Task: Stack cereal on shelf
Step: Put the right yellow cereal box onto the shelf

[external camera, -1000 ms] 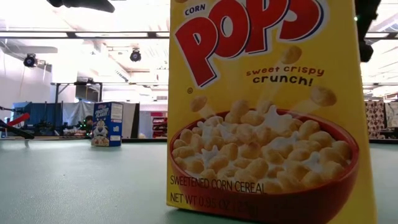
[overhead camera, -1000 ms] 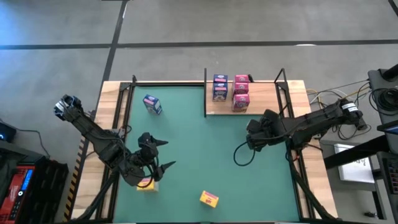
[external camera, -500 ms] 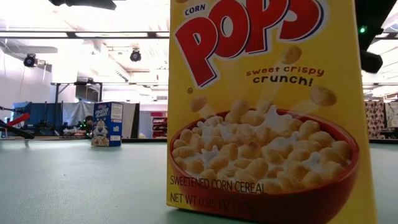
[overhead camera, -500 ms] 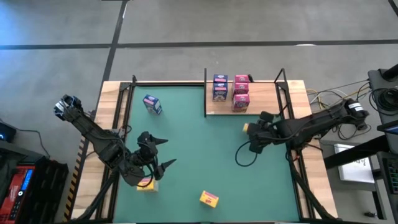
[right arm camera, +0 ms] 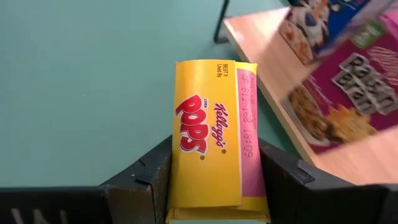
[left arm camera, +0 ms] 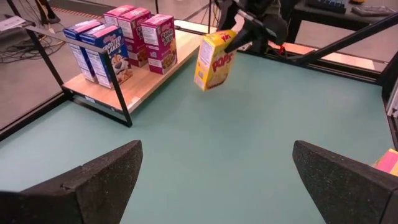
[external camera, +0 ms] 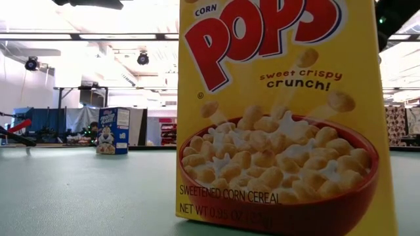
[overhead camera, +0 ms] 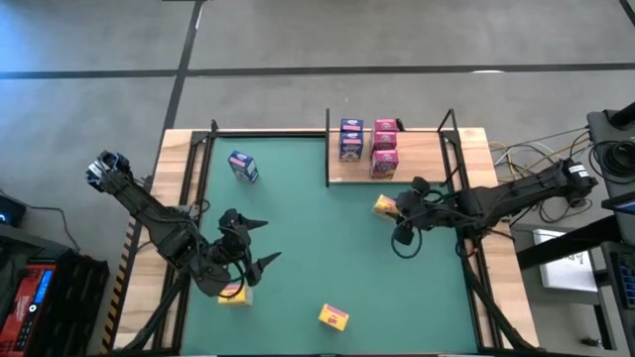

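Overhead arrangement: a green rectangular table mat framed by light wood; at its far right corner, a flat light-wood shelf board with thin black edge posts carrying five small cardboard cereal boxes upright, two blue boxes toward the mat's middle and three pink boxes just beside them. The dark right arm reaches in from the right edge; its right gripper is pinched on a yellow Corn Pops cereal box, gripped by its broad faces between the two dark fingers and carried clear of the mat, near the shelf's front edge but apart from it, tilted in the left wrist view. The dark left arm waits at the near left of the mat, its left gripper spread wide with nothing between the fingers. Loose boxes: a single blue cereal box standing at the far left of the mat; a second yellow Corn Pops box at the near edge, filling the low view; a yellow-and-pink box lying just beside the left gripper.
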Action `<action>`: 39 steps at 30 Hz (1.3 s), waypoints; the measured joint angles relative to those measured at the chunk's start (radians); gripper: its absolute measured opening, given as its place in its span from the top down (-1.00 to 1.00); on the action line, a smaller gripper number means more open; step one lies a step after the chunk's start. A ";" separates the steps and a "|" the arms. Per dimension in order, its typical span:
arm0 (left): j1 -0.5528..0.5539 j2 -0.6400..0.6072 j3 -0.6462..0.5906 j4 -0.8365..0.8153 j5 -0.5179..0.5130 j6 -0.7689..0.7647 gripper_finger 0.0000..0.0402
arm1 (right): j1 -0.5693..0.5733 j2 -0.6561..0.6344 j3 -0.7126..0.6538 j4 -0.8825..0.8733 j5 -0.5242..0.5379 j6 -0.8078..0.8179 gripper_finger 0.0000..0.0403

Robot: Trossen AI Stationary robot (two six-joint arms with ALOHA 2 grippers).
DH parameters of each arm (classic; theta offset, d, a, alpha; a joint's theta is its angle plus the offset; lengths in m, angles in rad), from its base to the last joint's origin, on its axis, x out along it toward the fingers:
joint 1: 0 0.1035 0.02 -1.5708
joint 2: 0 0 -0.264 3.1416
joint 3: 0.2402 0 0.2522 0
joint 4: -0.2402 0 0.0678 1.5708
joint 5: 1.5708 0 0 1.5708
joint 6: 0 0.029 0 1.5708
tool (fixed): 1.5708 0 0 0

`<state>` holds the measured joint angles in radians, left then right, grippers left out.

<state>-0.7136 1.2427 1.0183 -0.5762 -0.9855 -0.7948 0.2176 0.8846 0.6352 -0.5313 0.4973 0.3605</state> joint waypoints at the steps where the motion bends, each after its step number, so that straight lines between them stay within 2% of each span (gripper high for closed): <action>1: 0.000 0.000 0.000 0.000 0.000 0.000 -0.98 | 0.000 0.000 -0.017 0.028 0.000 -0.006 0.16; 9: 0.000 0.000 0.000 0.001 0.000 0.000 -0.98 | 0.000 0.002 -0.111 0.104 0.000 0.008 0.16; 20: 0.000 0.000 0.000 0.012 0.000 0.000 -0.98 | -0.002 0.007 -0.122 0.082 0.027 0.122 0.13; 23: 0.000 0.000 0.000 0.015 0.000 0.000 -0.98 | -0.002 0.007 -0.113 0.079 0.027 0.139 0.02; 28: 0.000 0.000 0.000 0.016 -0.004 0.000 -0.98 | -0.002 0.007 -0.100 0.076 0.027 0.160 -0.27; 32: 0.000 -0.003 0.000 0.015 -0.045 0.019 -0.98 | -0.002 0.007 -0.078 0.065 0.026 0.173 -0.49; 36: -0.001 -0.033 0.008 0.001 -0.096 0.019 -0.98 | -0.002 0.006 -0.040 0.058 0.026 0.239 -0.62; 39: -0.020 -0.089 0.009 -0.084 -0.151 -0.024 -0.98 | -0.002 0.006 -0.015 0.019 0.026 0.284 -0.66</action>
<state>-0.7339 1.1536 1.0272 -0.6598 -1.1366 -0.8189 0.2157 0.8909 0.6206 -0.5128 0.5229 0.6443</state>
